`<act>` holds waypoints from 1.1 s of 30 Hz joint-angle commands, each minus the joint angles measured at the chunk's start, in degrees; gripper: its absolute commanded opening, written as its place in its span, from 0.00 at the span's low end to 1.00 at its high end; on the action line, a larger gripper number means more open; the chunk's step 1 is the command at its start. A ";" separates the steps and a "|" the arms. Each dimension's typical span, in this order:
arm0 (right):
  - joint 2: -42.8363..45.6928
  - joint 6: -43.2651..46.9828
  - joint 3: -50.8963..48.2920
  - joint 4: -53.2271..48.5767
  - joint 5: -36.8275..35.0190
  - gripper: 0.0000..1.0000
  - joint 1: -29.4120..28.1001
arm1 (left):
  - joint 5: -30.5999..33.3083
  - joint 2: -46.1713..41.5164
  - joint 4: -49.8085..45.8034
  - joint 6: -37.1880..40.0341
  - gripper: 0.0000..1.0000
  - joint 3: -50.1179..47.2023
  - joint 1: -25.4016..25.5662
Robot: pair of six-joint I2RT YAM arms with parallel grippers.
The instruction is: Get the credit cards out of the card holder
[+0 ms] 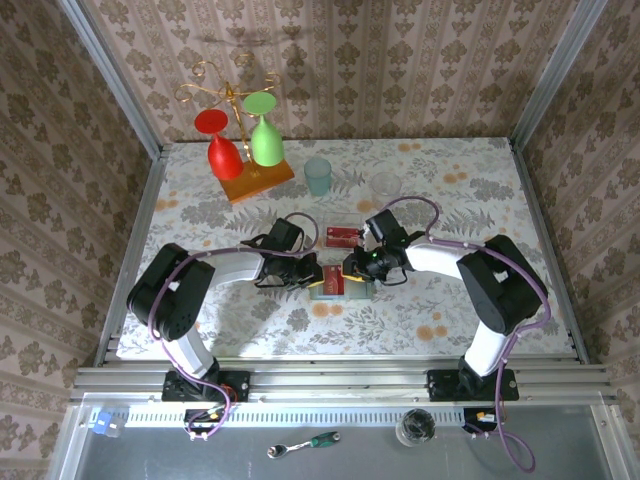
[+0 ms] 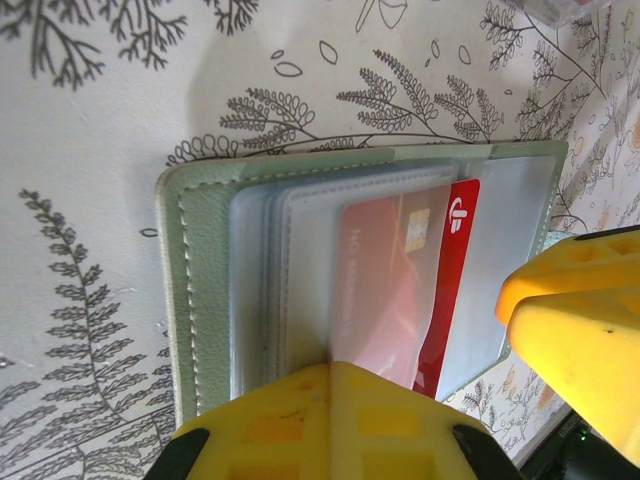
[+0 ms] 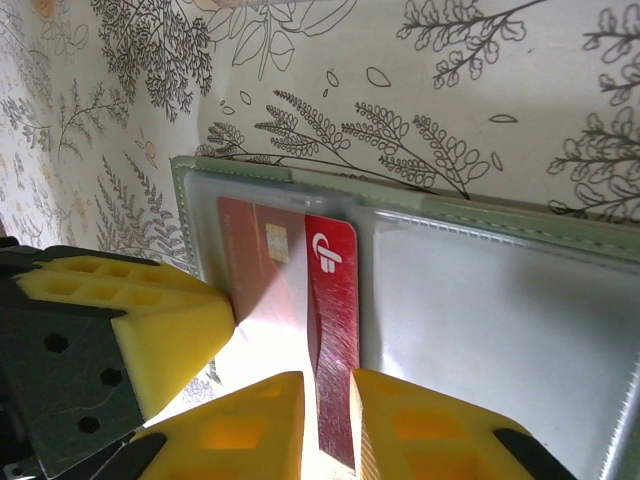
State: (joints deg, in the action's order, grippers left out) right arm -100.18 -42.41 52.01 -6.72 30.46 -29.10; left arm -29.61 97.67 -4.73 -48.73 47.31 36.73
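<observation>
**Right gripper (image 3: 328,388) opening around one red card (image 3: 333,290) at the open card holder (image 3: 480,215)**
Its two fingers straddle the card's free edge, and the rest lies under a clear sleeve of the two-panel holder, flat on the table. One left gripper (image 2: 335,395), pressed together, bears on the holder beside that card. Beyond the holder lie loose red cards (image 1: 342,236), their number unclear, and farther off one teal cup (image 1: 318,175).

One card holder (image 2: 190,300), two wine glasses (image 1: 225,155) (red, green), one teal cup (image 1: 318,176).

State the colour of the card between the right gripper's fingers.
The card is red, seen best in the right wrist view.
</observation>
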 commanded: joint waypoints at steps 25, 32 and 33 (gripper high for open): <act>-4.18 -4.17 -0.42 6.55 5.60 0.17 -0.48 | 0.10 1.82 -1.82 1.18 0.00 -0.18 -0.11; -3.53 -3.15 -0.80 5.33 4.29 0.12 -0.43 | 0.00 1.80 -1.70 1.23 0.00 -0.20 -0.08; -3.35 -2.80 -0.77 4.77 3.93 0.11 -0.43 | -0.01 1.74 -1.68 1.19 0.00 -0.27 -0.16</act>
State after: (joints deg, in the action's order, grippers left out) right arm -103.63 -45.74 51.99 -1.48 34.35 -29.15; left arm -29.82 97.78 -4.67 -48.53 47.35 36.67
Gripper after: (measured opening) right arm 0.114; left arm 0.064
